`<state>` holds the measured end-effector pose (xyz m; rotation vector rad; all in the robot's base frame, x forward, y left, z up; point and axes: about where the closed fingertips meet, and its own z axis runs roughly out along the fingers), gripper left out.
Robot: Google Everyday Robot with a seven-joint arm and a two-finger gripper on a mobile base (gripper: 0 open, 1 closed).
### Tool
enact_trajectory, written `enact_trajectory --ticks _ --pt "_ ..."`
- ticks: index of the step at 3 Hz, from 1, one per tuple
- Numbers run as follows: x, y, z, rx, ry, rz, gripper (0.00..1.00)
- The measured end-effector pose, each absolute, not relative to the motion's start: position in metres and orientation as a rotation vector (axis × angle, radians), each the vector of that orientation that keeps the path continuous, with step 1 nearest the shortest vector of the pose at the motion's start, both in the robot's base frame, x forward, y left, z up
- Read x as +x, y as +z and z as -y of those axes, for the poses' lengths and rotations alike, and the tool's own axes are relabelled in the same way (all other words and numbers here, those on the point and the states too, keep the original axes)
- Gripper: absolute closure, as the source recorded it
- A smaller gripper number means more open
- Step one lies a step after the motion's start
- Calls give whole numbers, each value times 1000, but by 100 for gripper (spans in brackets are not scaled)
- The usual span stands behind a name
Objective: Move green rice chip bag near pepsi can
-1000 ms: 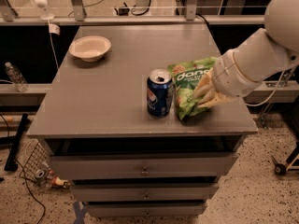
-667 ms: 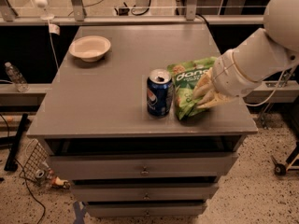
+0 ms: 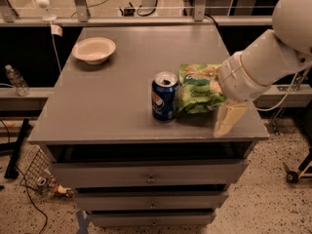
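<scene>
The green rice chip bag (image 3: 199, 88) lies flat on the grey cabinet top (image 3: 112, 106), right of centre. Its left edge touches or nearly touches the blue pepsi can (image 3: 164, 96), which stands upright with its silver top open. My gripper (image 3: 226, 126) hangs at the bag's front right corner, over the table's front right edge. Its pale fingers (image 3: 230, 117) are open wide, one still over the bag, holding nothing. The white arm reaches in from the upper right and covers the bag's right edge.
A white bowl (image 3: 94, 49) sits at the back left of the top. Drawers (image 3: 151, 177) run below the front edge. A plastic bottle (image 3: 16, 80) stands on a ledge at the left. Cables and a wire basket (image 3: 36, 172) lie on the floor.
The gripper has let go of the green bag and stayed at its right side. The bag now lies flat beside the can. The can has not moved.
</scene>
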<state>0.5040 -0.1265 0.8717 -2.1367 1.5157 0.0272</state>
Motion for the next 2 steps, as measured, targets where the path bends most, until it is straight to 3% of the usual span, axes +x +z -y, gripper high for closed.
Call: enact_trajectory --ticks 1,2 --pt "503 873 133 -2128 20 -1535 0" --pt "497 882 174 -2069 -27 -1660 0"
